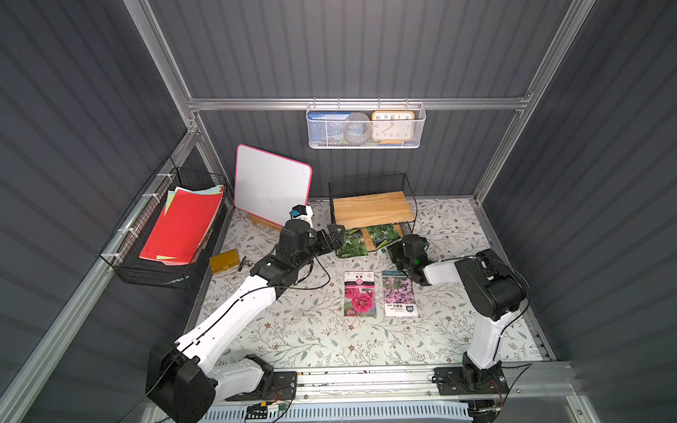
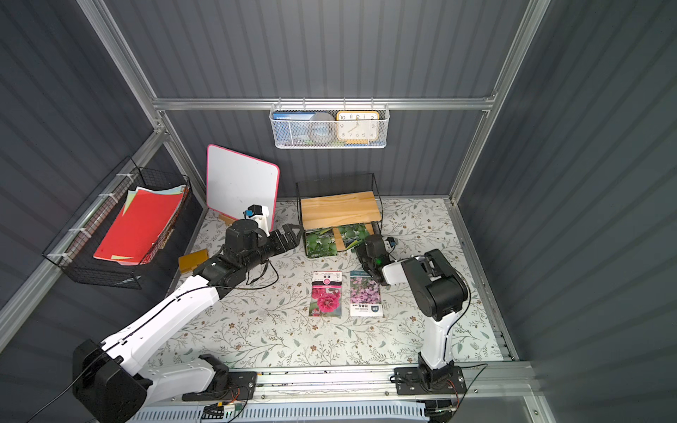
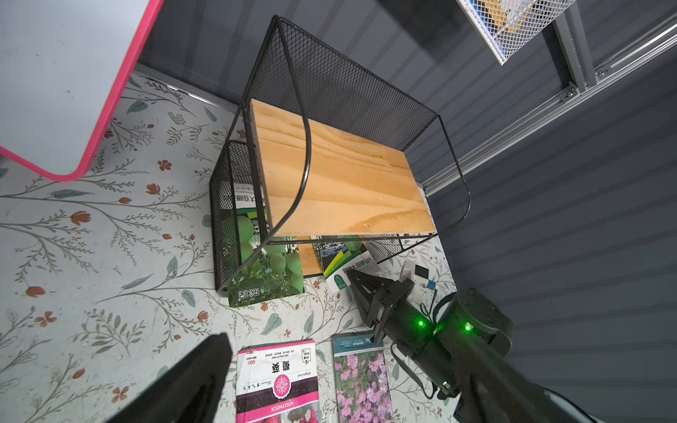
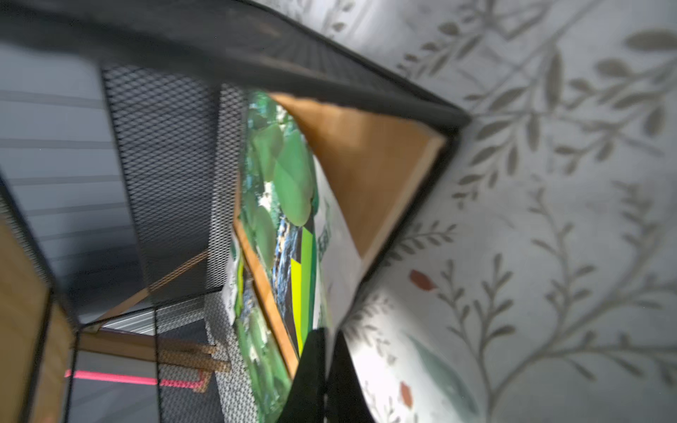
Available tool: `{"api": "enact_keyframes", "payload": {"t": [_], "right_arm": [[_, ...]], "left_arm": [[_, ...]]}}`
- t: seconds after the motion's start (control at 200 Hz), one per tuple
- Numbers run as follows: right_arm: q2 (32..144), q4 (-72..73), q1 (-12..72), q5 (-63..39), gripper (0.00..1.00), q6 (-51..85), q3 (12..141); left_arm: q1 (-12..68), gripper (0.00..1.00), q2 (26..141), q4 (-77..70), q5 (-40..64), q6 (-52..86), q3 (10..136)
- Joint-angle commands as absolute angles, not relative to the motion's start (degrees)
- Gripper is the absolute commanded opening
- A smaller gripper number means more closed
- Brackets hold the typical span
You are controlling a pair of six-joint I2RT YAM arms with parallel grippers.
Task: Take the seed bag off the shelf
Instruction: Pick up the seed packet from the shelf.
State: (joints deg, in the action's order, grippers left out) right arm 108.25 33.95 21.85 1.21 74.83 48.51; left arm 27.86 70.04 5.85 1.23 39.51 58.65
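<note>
**Right wrist view shows the pinch made; the pull-out comes next**

In both top views the shelf (image 1: 370,210) (image 2: 340,210) stands at the back of the table (image 1: 293,329), its top board bare. Two green bags lie on its lower board and poke out at the front. The right gripper (image 1: 391,252) sits at the front corner on its own side, on the nearer one, the seed bag (image 1: 383,234). The left gripper (image 1: 335,233) hangs just beside the shelf's other end, jaws wide apart and empty, near the other green bag (image 1: 351,246). Two flower bags (image 1: 360,295) lie flat on the table in front, apart from the shelf.

In the left wrist view the right gripper (image 3: 352,274) has its tips drawn together on the white corner of the seed bag (image 3: 335,273). Most of that bag lies under the top board, on the lower board (image 3: 309,260). The other green bag (image 3: 267,271) overhangs the front edge.

The right wrist view is blurred, but the fingers (image 4: 311,370) are closed with the seed bag's (image 4: 289,175) edge between them. The bag rests on the lower board (image 4: 366,164), inside the black frame.

The step in hand looks like the grasp, just made, with the bag not yet off the shelf. The next move calls for a low, straight draw toward the front, under the top board and clear of the corner wire. A thin corner pinch could slip or crumple, so the pull wants to be gentle.
</note>
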Motion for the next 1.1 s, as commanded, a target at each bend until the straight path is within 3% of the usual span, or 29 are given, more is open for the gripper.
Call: {"api": "enact_keyframes", "payload": {"t": [0.0,0.655,1.096], "right_arm": [[103.08,32.38,21.88,1.13,0.0,71.61,47.32],[81.32,20.74,21.88,-1.91,0.0,66.73,38.98],[49.5,-2.14,21.88,6.23,0.0,65.72,27.47]], "left_arm": [[27.86,1.0,68.39,7.21,0.35,38.23,58.5],[27.86,1.0,68.16,7.65,0.01,38.13,59.31],[27.85,1.0,67.97,8.13,0.0,37.84,60.27]]}}
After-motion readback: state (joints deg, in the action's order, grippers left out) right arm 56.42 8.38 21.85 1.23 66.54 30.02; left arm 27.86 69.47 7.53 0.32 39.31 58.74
